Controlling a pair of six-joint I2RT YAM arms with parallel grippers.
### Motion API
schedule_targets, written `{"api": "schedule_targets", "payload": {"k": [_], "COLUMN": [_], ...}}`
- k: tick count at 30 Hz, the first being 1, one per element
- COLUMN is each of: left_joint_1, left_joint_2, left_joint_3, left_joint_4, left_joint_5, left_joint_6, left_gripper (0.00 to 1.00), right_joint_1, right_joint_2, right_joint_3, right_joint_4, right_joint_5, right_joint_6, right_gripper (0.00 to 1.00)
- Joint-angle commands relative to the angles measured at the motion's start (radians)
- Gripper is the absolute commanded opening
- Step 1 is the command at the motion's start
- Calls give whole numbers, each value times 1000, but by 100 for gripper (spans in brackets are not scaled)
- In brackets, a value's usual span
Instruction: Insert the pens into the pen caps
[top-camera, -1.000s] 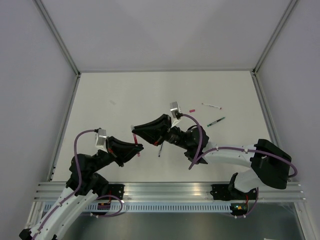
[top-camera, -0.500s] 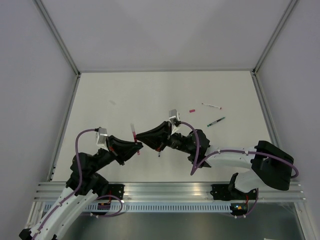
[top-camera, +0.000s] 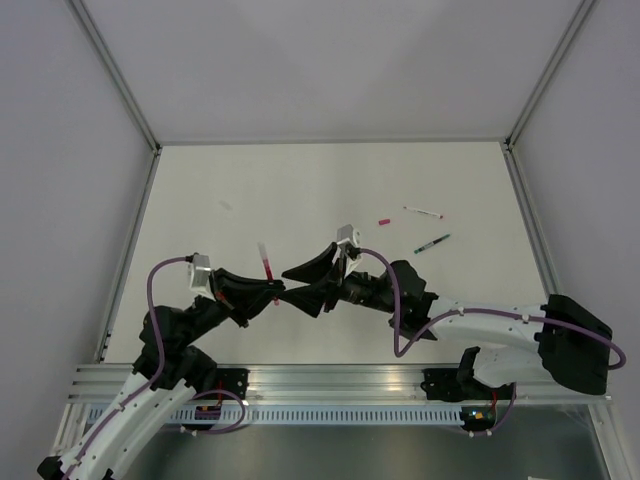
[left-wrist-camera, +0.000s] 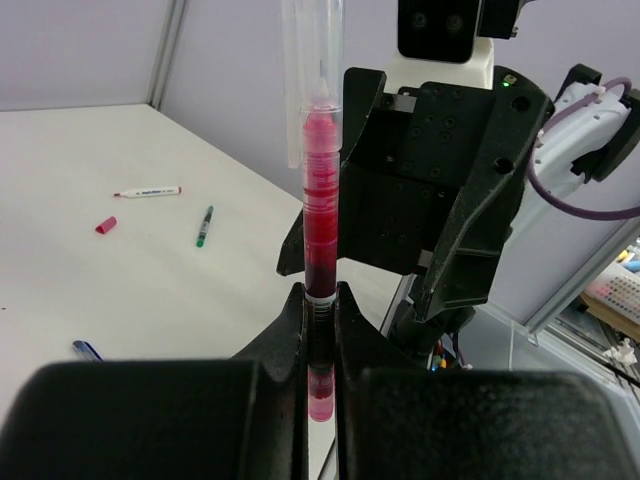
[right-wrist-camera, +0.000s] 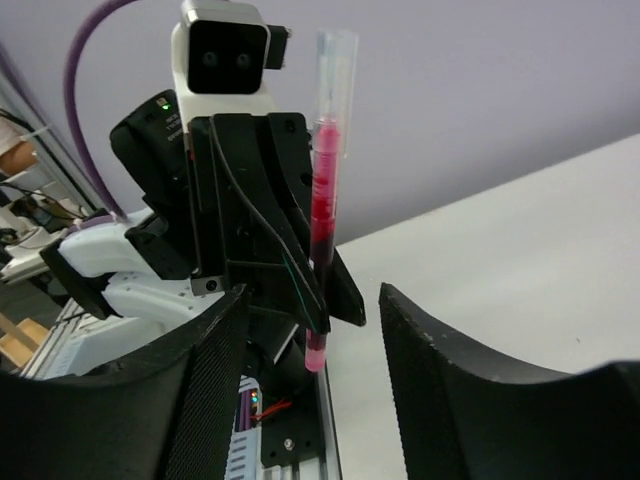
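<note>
Near the near edge of the table (top-camera: 200, 200), left of its middle, a red pen (top-camera: 267, 264) is held upright by the left gripper (top-camera: 276, 292). The gripper's fingers are clamped on the lower part of the barrel, and the pen's bottom end is left protruding beneath them. The pen's clear upper end (left-wrist-camera: 310, 60) is raised well above the gripper, seen against the pale side walls in both wrist views. Just beside the pen, on its right, the right gripper (right-wrist-camera: 310, 293) is seen with its jaws spread apart and nothing gripped between them; the pen and the left gripper are framed in the gap between its two fingers. Three more items are seen lying flat toward the right edge of the table, well apart from both grippers: a white pen with red ends (top-camera: 423, 212), a green pen (top-camera: 432, 243) nearer the arms, and a small red cap (top-camera: 384, 220) to their left. A blue pen (left-wrist-camera: 86, 349) is glimpsed only in the left wrist view, at the edge of the black finger.
</note>
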Motion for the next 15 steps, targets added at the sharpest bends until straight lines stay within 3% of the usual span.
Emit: {"api": "schedule_targets", "payload": {"k": [1, 4, 9, 15], "left_joint_1": [2, 2, 2, 2], "left_joint_2": [25, 42, 68, 118], "left_joint_3": [28, 30, 36, 48], "left_joint_4": [56, 61, 56, 56], "left_joint_5": [-27, -22, -28, -11], "left_joint_6": [19, 19, 25, 28], "left_gripper": [2, 2, 2, 2], "right_joint_1": [8, 6, 6, 8], "right_joint_2": [-119, -169, -138, -10], "right_joint_3": [57, 132, 305, 586], "right_joint_4": [-285, -505, -694, -930], "right_joint_5": [126, 221, 270, 440], "right_joint_6": [-65, -96, -124, -90], "right_gripper": [63, 69, 81, 79]}}
